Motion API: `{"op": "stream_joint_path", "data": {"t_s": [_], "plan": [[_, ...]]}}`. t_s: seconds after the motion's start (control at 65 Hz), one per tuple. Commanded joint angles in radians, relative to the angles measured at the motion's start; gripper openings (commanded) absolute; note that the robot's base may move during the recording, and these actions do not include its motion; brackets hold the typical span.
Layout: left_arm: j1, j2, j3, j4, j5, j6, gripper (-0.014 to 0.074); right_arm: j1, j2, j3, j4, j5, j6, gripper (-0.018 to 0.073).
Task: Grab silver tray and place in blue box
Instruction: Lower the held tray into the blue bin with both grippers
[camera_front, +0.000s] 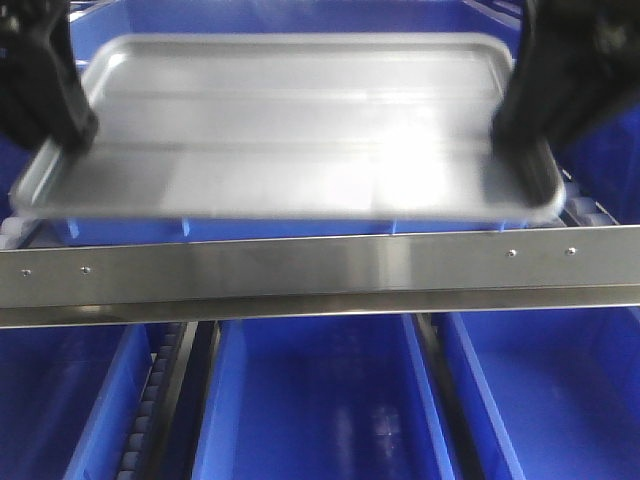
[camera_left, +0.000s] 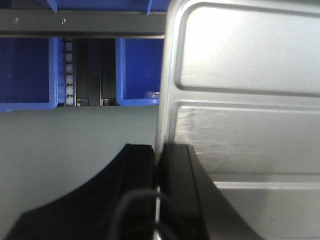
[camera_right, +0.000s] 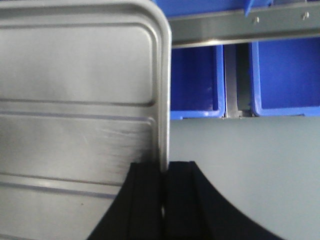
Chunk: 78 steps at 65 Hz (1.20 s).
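The silver tray (camera_front: 290, 125) hangs level in the air, held by both short ends. My left gripper (camera_front: 62, 135) is shut on its left rim, and my right gripper (camera_front: 512, 135) is shut on its right rim. In the left wrist view the tray (camera_left: 240, 100) fills the right side, its rim pinched in my left gripper (camera_left: 158, 152). The right wrist view shows the tray (camera_right: 80, 100) on the left, rim clamped in my right gripper (camera_right: 163, 167). A blue box (camera_front: 270, 232) lies under and behind the tray, mostly hidden by it.
A flat steel rack bar (camera_front: 320, 272) runs across just below the tray's near edge. Beneath it sit three more blue crates (camera_front: 320, 400), parted by roller tracks (camera_front: 150, 400). Grey floor (camera_left: 75, 140) shows under the wrists.
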Motion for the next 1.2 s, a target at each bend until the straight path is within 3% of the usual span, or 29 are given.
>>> {"op": "stream_joint_path", "data": {"t_s": [0.0,0.046,0.123,0.262,0.369,0.431,0.738,1.185], "plan": [[0.050,0.004,-0.099,-0.099,-0.119,0.151,-0.0006,-0.059,0.009,-0.113,0.025,-0.136,-0.123,0.0057],[0.089,0.031,-0.148,-0.152,-0.131,0.231,-0.0006,-0.096,0.037,-0.164,0.051,-0.150,-0.190,0.0057],[0.138,0.067,-0.218,-0.188,-0.151,0.299,-0.0006,-0.148,0.079,-0.247,0.103,-0.158,-0.290,0.0057],[0.206,0.152,-0.348,-0.197,-0.160,0.364,-0.0006,-0.227,0.186,-0.428,0.207,-0.174,-0.440,0.0057],[0.255,0.229,-0.467,-0.263,-0.186,0.462,-0.0006,-0.271,0.282,-0.563,0.311,-0.172,-0.566,0.0057],[0.284,0.272,-0.527,-0.279,-0.211,0.470,-0.0006,-0.287,0.332,-0.631,0.347,-0.173,-0.605,0.0057],[0.384,0.445,-0.713,-0.300,-0.271,0.470,-0.0006,-0.338,0.508,-0.814,0.350,-0.226,-0.624,0.0057],[0.386,0.482,-0.711,-0.297,-0.300,0.470,-0.0006,-0.366,0.586,-0.815,0.349,-0.273,-0.624,0.0057]]}}
